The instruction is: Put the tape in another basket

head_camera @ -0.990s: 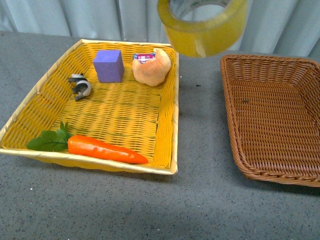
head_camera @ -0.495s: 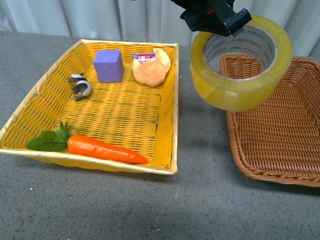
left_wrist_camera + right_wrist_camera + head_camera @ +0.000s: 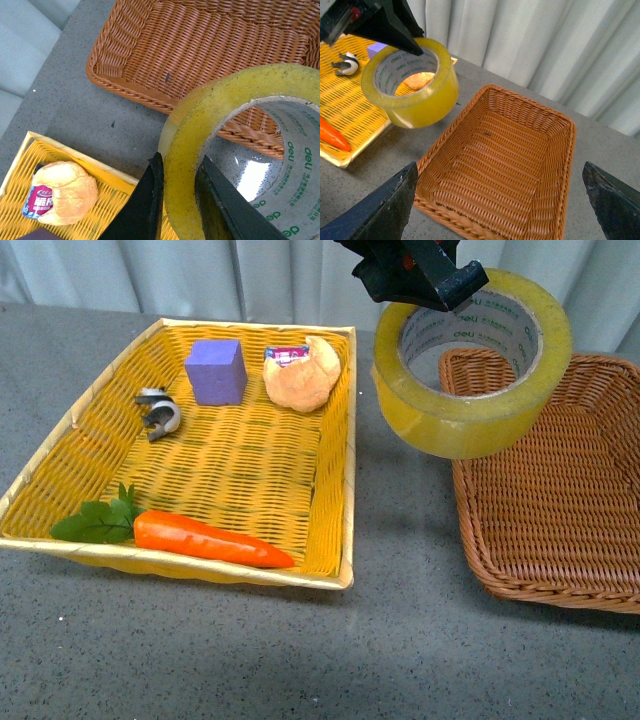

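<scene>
My left gripper (image 3: 425, 285) is shut on the wall of the tape (image 3: 470, 365), a wide translucent yellow roll with a white printed core. It holds the roll in the air over the left rim of the brown wicker basket (image 3: 560, 490). In the left wrist view the two black fingers (image 3: 150, 200) pinch the tape's wall (image 3: 182, 165), with the basket (image 3: 200, 45) beyond. In the right wrist view the tape (image 3: 412, 82) hangs beside the basket (image 3: 500, 165). My right gripper (image 3: 500, 200) is open above the basket, its fingers wide apart.
A bright yellow basket (image 3: 345, 455) on the left holds a carrot (image 3: 205, 538), a purple block (image 3: 216, 370), a bun (image 3: 302, 372) and a small grey-white clip (image 3: 160, 412). Grey tabletop lies between the baskets. A pale curtain hangs at the back.
The tape has come down and to the right, from high above the yellow basket's far corner to the brown basket's left rim. In the last half second it barely moved.
</scene>
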Controlling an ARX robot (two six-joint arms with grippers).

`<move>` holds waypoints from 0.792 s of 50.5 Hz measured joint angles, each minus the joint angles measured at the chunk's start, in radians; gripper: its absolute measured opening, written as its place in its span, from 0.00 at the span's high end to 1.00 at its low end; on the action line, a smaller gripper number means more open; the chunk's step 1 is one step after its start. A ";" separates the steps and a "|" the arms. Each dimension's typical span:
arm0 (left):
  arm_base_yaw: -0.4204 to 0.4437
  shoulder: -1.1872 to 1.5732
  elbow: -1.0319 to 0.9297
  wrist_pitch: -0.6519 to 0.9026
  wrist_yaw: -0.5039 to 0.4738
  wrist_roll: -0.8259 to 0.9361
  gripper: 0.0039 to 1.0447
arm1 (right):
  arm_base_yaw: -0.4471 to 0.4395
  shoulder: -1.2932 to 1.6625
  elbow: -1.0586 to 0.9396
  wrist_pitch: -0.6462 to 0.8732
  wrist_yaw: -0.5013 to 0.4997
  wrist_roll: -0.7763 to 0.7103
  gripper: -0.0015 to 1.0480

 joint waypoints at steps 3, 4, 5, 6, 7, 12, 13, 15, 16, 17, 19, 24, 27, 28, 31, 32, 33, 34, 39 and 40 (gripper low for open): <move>0.000 0.000 0.000 0.000 0.000 0.000 0.86 | 0.008 0.114 0.077 -0.008 -0.017 -0.002 0.09; 0.000 0.000 0.000 0.000 0.000 0.000 0.86 | 0.012 0.180 0.121 -0.010 -0.024 0.003 0.09; 0.000 0.000 0.000 0.000 0.000 0.000 0.86 | 0.016 0.221 0.148 -0.007 -0.023 0.005 0.09; 0.000 0.000 0.000 0.000 0.000 0.000 0.86 | 0.023 0.282 0.189 -0.007 -0.025 0.007 0.09; 0.000 0.000 0.000 0.000 0.000 0.000 0.86 | 0.027 0.321 0.216 -0.011 -0.029 0.011 0.09; 0.000 0.000 0.000 0.000 0.000 0.000 0.86 | 0.057 0.484 0.325 -0.018 -0.044 0.037 0.09; 0.000 0.000 0.000 0.000 0.000 0.000 0.86 | 0.065 0.517 0.348 -0.021 -0.050 0.042 0.09; 0.000 0.000 0.000 0.000 0.000 0.000 0.86 | 0.077 0.565 0.373 -0.021 -0.059 0.051 0.09; 0.000 0.000 0.000 0.000 0.000 0.000 0.86 | 0.085 0.593 0.397 -0.025 -0.064 0.059 0.09; 0.000 0.000 0.000 0.000 0.000 0.000 0.86 | 0.094 0.621 0.418 -0.037 -0.070 0.069 0.09; 0.000 0.000 0.000 0.000 0.000 0.000 0.86 | 0.109 0.661 0.449 -0.060 -0.076 0.080 0.09; 0.000 0.000 0.000 0.000 0.000 0.000 0.86 | 0.157 0.761 0.521 -0.089 -0.060 0.125 0.09; 0.000 0.000 0.000 0.000 0.000 0.000 0.86 | 0.195 0.835 0.565 -0.089 -0.031 0.162 0.09; 0.000 0.000 0.000 0.000 0.000 0.000 0.86 | 0.203 0.852 0.572 -0.087 -0.022 0.170 0.09; 0.000 0.000 0.000 0.000 0.000 0.000 0.86 | 0.224 0.906 0.593 -0.075 0.010 0.195 0.09; 0.000 0.000 0.000 0.000 0.000 0.000 0.86 | 0.230 0.929 0.601 -0.072 0.026 0.204 0.09; 0.000 0.000 0.000 0.000 0.000 0.000 0.86 | 0.234 0.944 0.605 -0.069 0.041 0.209 0.09; 0.000 0.000 0.000 0.000 0.000 0.000 0.86 | 0.240 0.964 0.610 -0.063 0.064 0.216 0.09; 0.000 0.000 0.000 0.000 0.000 0.000 0.86 | 0.251 1.021 0.614 -0.036 0.111 0.238 0.09; 0.000 0.000 0.000 0.000 0.000 0.000 0.86 | 0.252 1.029 0.614 -0.032 0.113 0.247 0.10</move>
